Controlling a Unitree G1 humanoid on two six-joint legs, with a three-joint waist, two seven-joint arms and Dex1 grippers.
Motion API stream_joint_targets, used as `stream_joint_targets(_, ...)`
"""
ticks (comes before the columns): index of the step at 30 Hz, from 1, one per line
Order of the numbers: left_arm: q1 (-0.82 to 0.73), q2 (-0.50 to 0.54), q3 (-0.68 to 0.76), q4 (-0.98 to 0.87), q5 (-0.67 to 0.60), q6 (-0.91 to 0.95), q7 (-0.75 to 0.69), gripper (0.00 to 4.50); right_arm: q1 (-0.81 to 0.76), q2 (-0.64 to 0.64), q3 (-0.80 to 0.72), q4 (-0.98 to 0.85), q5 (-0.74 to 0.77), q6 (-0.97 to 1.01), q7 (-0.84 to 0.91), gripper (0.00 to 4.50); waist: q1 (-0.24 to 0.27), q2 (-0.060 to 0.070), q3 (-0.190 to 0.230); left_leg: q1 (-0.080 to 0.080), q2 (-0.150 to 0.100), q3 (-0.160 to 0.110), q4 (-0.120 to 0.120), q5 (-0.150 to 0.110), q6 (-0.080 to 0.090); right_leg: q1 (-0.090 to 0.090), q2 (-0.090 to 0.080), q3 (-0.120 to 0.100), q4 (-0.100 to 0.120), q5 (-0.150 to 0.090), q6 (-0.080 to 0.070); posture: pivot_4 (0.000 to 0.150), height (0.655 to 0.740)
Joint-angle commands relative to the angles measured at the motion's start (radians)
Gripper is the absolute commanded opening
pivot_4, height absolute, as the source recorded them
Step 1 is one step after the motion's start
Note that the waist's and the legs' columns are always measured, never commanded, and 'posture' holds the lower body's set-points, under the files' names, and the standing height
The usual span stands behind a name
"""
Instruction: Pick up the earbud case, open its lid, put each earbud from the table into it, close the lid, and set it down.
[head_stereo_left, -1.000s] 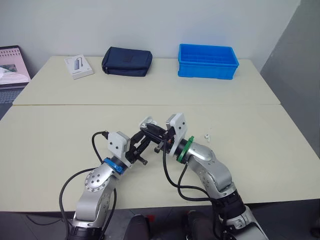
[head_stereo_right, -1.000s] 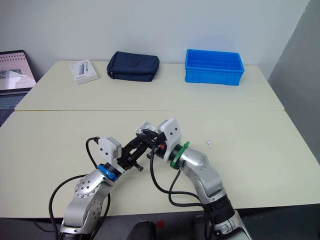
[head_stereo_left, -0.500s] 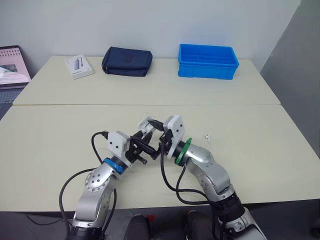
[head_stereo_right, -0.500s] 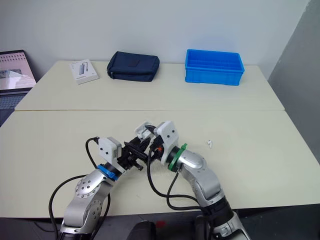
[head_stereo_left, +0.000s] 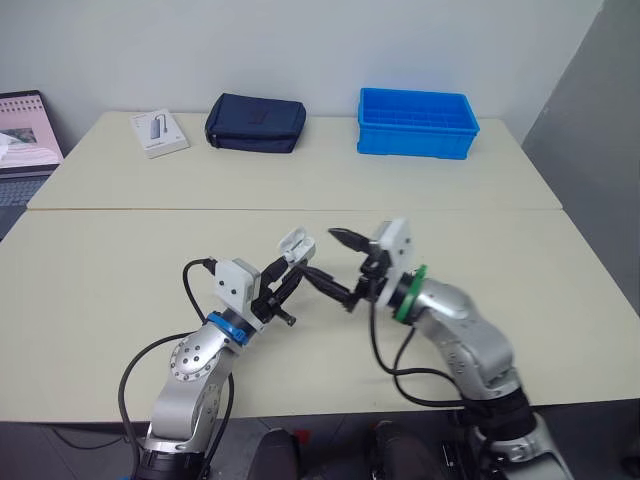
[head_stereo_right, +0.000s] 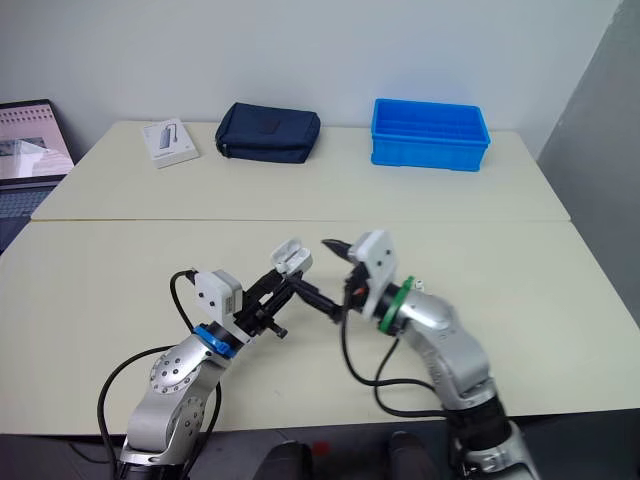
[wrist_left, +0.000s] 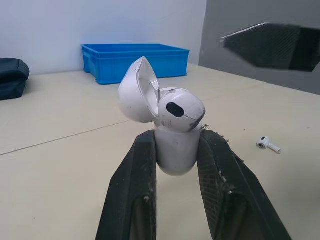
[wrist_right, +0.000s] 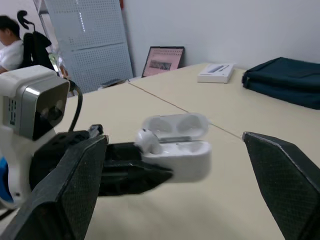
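Observation:
My left gripper (head_stereo_left: 283, 272) is shut on the white earbud case (wrist_left: 172, 142) and holds it above the table. The case's lid (wrist_left: 136, 90) is hinged open. A white earbud (wrist_left: 181, 109) with a dark oval spot sits in the case's mouth. Another earbud (wrist_left: 267, 145) lies on the table, off to the right of the case. My right gripper (head_stereo_left: 322, 255) stands wide open just right of the case, one finger above and one below, touching nothing.
At the back of the far table are a blue bin (head_stereo_left: 418, 122), a navy pouch (head_stereo_left: 255, 122) and a white box (head_stereo_left: 158, 132). An open laptop stands at the far left. A person (wrist_right: 10, 47) sits in the background.
My right gripper was shut at the case's mouth; it has opened wide and drawn back to the right. The left gripper still holds the open case in the same place.

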Motion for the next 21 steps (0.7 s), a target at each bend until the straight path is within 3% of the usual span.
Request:
stream_joint_targets(1,-0.022,0.007,0.006,-0.012,-0.032,-0.007,-0.033,0.77,-0.006,-0.055,-0.034,-0.082,0.041,0.029,0.032,4.50,0.000,0.000,0.000,0.000,0.000,0.000,0.000,0.000,0.000,0.000,0.000,0.000,0.000,0.000,0.000,0.150,0.7391)
stream_joint_targets(5,-0.033,0.013,0.010,-0.003,-0.044,0.002,-0.056,0.77,-0.027,-0.129,0.016,-0.096,-0.028,0.016,0.040,4.50,-0.003,0.000,0.000,0.001,0.000,-0.001,0.000,0.000,0.000,0.000,0.001,0.001,0.000,0.000,0.000,0.150,0.7391)
stream_joint_targets(21,-0.032,0.027,0.005,-0.018,-0.056,0.032,-0.080,0.77,-0.188,0.024,0.155,-0.044,-0.195,0.097,-0.149,4.50,-0.002,0.000,0.000,0.001,0.000,-0.001,0.000,0.000,0.000,0.000,0.001,0.001,0.000,0.000,0.000,0.150,0.7391)
